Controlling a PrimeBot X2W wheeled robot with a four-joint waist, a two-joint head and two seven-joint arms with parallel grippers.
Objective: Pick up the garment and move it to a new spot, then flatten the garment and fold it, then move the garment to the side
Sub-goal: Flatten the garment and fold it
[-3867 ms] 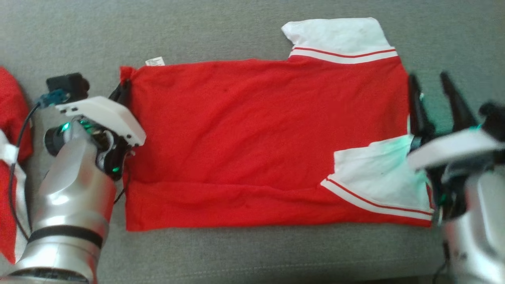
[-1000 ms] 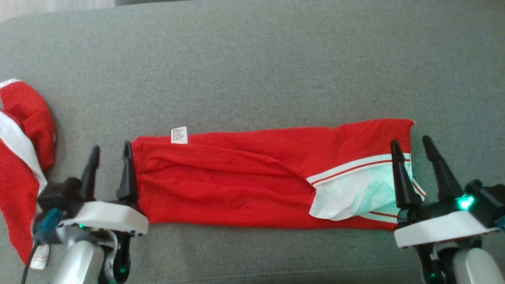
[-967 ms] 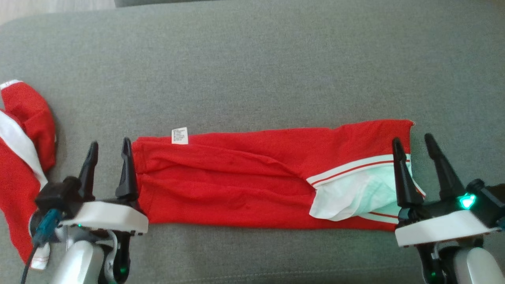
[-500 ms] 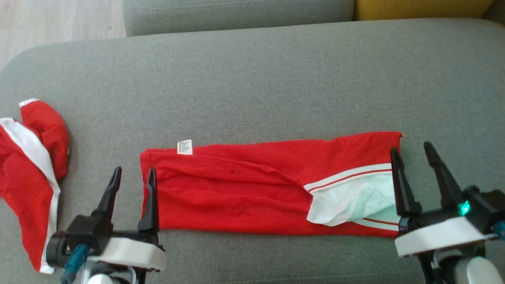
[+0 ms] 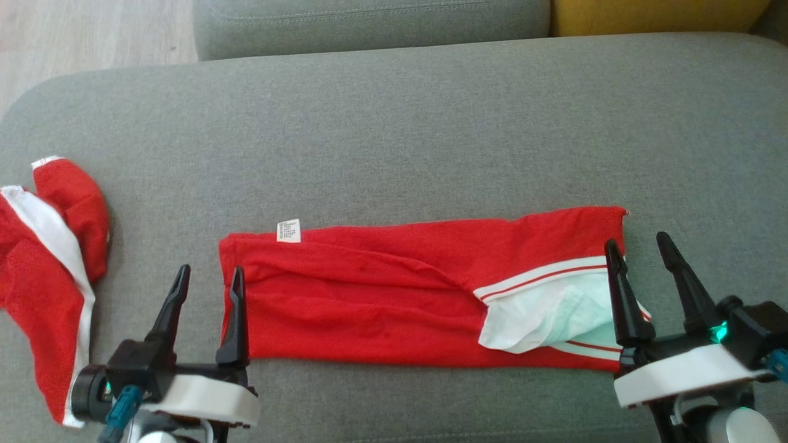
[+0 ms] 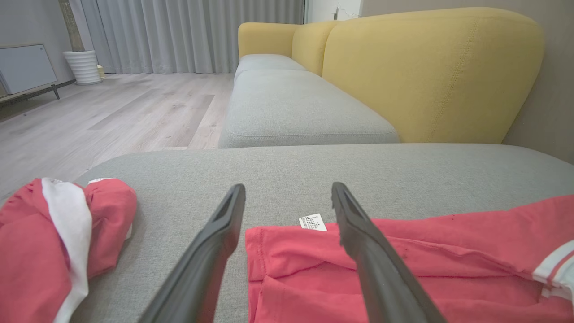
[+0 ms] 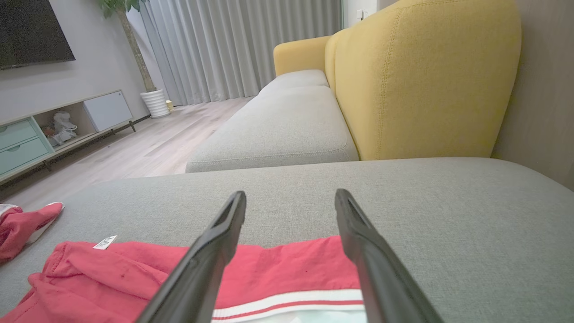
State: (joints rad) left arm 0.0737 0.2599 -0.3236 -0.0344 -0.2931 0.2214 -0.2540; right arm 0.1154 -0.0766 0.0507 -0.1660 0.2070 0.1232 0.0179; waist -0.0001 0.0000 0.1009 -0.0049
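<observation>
The garment, a red shirt with white striped sleeves, lies folded into a long narrow band across the grey cushion. A small white label sticks out at its upper left corner. My left gripper stands open at the band's left end, its right finger over the red edge. My right gripper is open at the right end, above the white sleeve. Nothing is held between either pair of fingers. The right wrist view looks over the shirt's right end.
A second red and white garment lies bunched at the cushion's left edge. Behind the cushion are another grey seat and a yellow sofa back. Wooden floor shows at the far left.
Earlier the shirt lay wider with both sleeves showing; now it is folded into a narrow band. Over the last second the head view has hardly changed, and only the open right gripper has drawn slightly back.
</observation>
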